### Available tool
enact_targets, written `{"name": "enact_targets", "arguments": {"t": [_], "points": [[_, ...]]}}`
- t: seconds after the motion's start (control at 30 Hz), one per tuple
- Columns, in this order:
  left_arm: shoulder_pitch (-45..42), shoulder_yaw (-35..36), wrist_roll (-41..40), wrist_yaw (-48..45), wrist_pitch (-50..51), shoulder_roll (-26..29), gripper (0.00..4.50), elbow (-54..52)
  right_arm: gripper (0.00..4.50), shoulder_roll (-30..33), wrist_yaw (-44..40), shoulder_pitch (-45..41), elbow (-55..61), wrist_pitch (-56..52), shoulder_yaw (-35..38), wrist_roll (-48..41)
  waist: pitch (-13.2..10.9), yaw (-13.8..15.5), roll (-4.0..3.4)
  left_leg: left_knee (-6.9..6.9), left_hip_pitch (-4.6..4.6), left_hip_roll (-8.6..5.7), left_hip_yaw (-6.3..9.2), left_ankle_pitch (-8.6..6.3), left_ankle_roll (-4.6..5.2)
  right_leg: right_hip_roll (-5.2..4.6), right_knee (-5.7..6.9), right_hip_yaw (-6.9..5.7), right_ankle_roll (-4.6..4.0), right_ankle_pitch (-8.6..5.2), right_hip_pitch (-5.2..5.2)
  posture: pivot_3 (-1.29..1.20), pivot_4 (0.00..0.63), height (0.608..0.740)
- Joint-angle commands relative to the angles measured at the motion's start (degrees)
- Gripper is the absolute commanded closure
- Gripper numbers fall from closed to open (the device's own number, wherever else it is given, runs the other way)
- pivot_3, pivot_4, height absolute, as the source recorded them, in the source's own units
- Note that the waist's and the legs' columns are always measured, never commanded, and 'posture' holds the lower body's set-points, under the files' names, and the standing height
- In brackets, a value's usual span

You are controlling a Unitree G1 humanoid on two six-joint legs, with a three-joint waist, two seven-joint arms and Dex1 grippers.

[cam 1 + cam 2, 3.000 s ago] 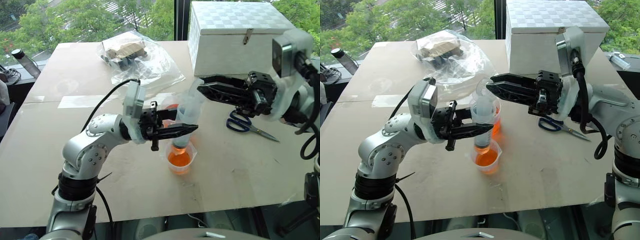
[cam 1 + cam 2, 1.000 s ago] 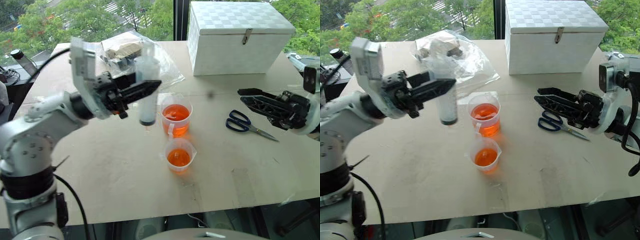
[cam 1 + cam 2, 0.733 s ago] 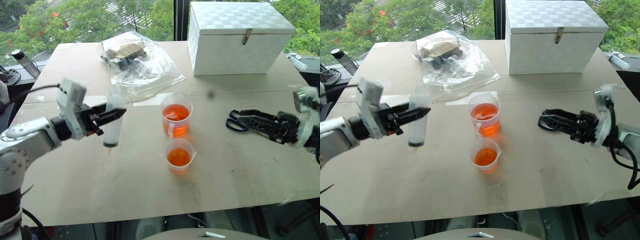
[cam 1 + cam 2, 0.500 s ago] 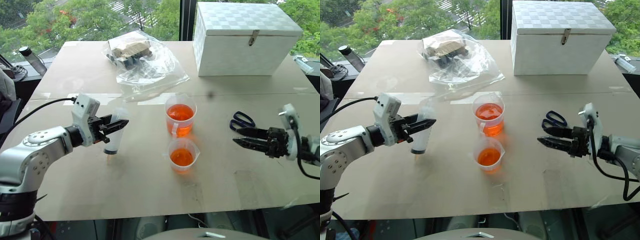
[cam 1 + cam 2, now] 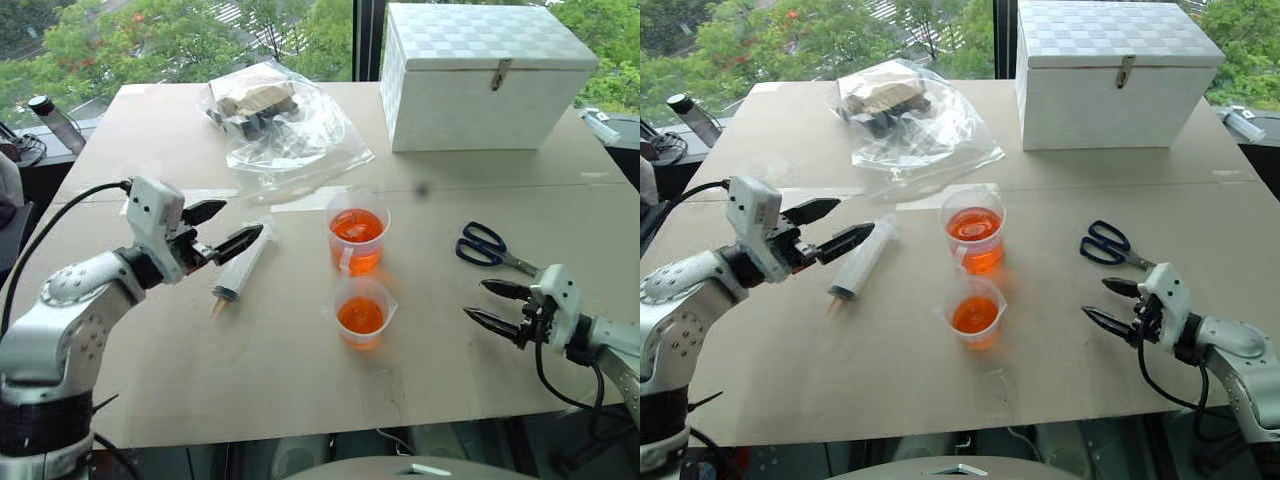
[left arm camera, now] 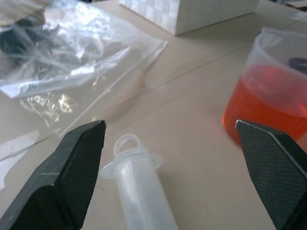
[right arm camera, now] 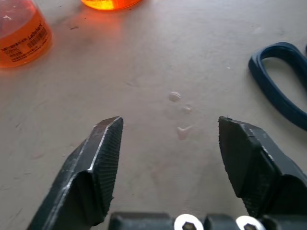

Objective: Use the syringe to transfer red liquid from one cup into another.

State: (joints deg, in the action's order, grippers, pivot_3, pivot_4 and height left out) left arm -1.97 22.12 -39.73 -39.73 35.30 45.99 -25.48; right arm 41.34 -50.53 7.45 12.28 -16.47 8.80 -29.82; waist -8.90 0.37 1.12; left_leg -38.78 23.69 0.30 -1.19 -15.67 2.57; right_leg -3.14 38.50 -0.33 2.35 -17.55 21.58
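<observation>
The syringe [image 5: 240,268] lies flat on the table left of the cups, its ring end [image 6: 128,143] between my left gripper's fingers and its tan tip toward the front edge. My left gripper [image 5: 225,225] stands open over that ring end, gripping nothing. The taller cup [image 5: 357,232] holds red liquid [image 5: 356,226]. The shorter cup [image 5: 361,310], just in front of it, holds red liquid too. My right gripper [image 5: 493,304] hovers low over the table to the right of the shorter cup, open and empty. The right wrist view shows the shorter cup [image 7: 21,38] beyond its fingers.
Blue-handled scissors [image 5: 490,247] lie just behind my right gripper. A white box [image 5: 485,75] stands at the back right. A clear plastic bag [image 5: 280,125] with dark items lies at the back centre, and a bottle [image 5: 50,118] lies off the far left corner.
My left gripper came down to the left and opened, and the syringe now lies on the table. My right arm sank low toward the table's front right.
</observation>
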Motion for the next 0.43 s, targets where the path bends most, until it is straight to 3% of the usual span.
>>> {"name": "enact_targets", "arguments": {"t": [0.03,0.27,0.43], "points": [[9.79,-1.32,4.63,0.19,-3.51,-1.39,0.00,-8.82,0.03,-3.29,-2.63,0.30,-1.76,6.66,4.47,-2.24,0.11,0.00,-0.20,0.05,-0.06,0.00,0.00,0.00,0.00,0.00,-0.02,0.01,0.00,0.00,-0.06,0.00,0.150,0.740],[24.42,-11.58,17.14,1.55,-15.01,-7.88,0.00,-11.58,0.03,-3.47,-5.14,2.89,-7.48,12.88,3.90,3.28,0.17,0.45,-0.33,0.31,-0.60,0.00,-0.04,-0.06,0.10,0.00,-0.03,0.03,-0.07,-0.02,-0.46,0.00,0.150,0.740],[27.76,-14.85,24.62,2.67,-22.81,-10.36,0.00,-7.71,0.03,-3.31,-8.03,4.40,-7.26,13.98,3.44,3.14,0.25,0.38,-0.44,0.45,-1.03,0.00,-0.03,-0.17,0.29,-0.03,-0.21,0.03,-0.11,-0.02,-0.90,0.00,0.150,0.740]]}}
